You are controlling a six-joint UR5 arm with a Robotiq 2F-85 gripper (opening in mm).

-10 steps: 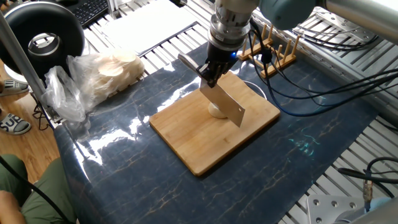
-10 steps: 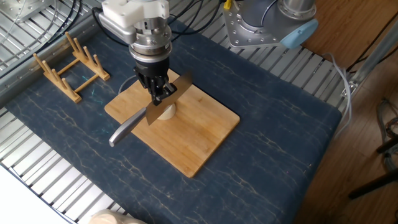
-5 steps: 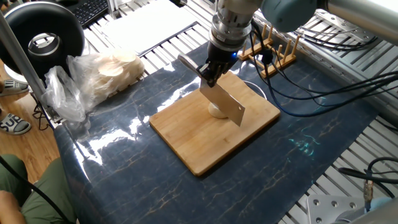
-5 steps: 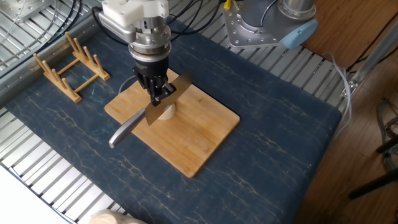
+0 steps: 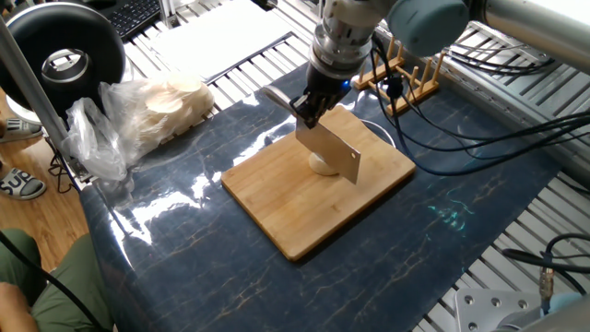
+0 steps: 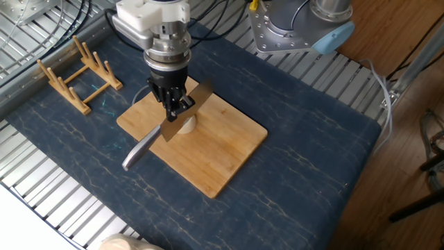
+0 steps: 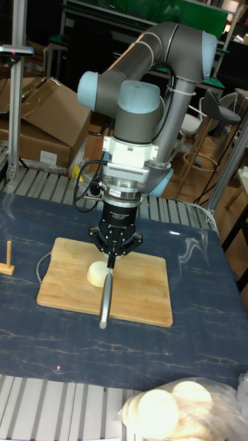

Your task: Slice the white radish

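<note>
The white radish point(image 5: 320, 167) point(image 6: 185, 126) point(image 7: 96, 273) is a cream-white chunk lying on a bamboo cutting board point(image 5: 286, 214) point(image 6: 222, 156) point(image 7: 141, 293). My gripper point(image 5: 311, 111) point(image 6: 174, 105) point(image 7: 112, 258) hangs just above it, shut on a knife point(image 5: 332, 153) point(image 6: 198, 97) point(image 7: 105, 298). The broad blade stands on edge right over the radish, partly hiding it in one fixed view. The steel handle point(image 6: 139, 149) sticks out past the board's edge. I cannot tell whether the blade touches the radish.
A clear plastic bag of pale round slices point(image 5: 157, 106) point(image 7: 169, 406) lies off the board. A wooden dish rack point(image 5: 412, 72) point(image 6: 75, 73) stands beyond the board. Cables point(image 5: 479, 129) trail at the side, and a black round device point(image 5: 64, 51) sits in a corner.
The gripper and knife have shifted only very slightly over the radish. The radish and board have not moved.
</note>
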